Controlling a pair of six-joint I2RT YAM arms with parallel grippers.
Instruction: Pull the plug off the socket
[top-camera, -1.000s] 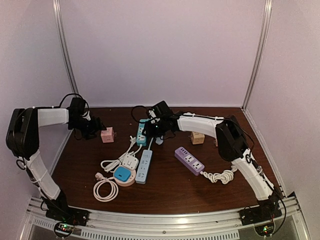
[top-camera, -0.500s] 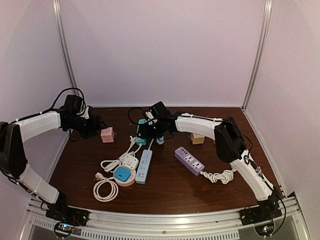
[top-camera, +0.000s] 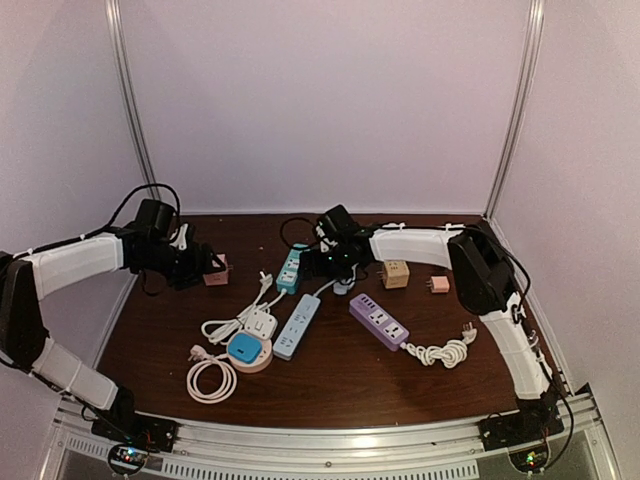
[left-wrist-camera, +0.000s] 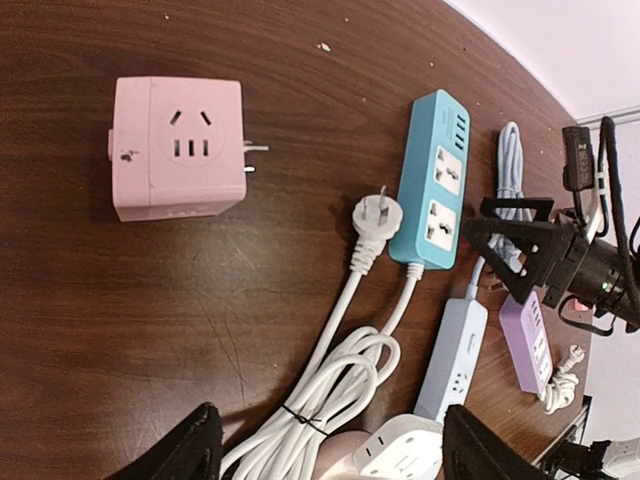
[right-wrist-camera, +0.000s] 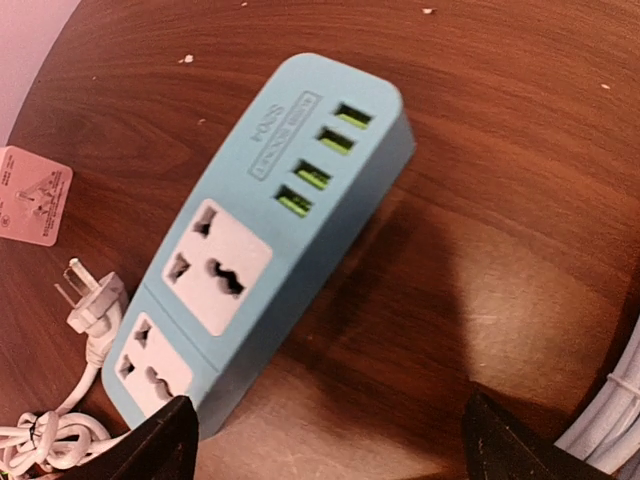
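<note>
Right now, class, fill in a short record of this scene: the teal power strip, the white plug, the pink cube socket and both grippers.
teal power strip: lying flat, both sockets empty
white plug: unplugged, lying on the table beside the strip
pink cube socket: standing apart from the strip, the facing socket empty
left gripper: open, holding nothing
right gripper: open, holding nothing, beside the strip

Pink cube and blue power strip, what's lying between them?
A loose white plug on its cord, right beside the blue power strip; the rest toward the pink cube is bare. Left wrist view shows it.
</note>
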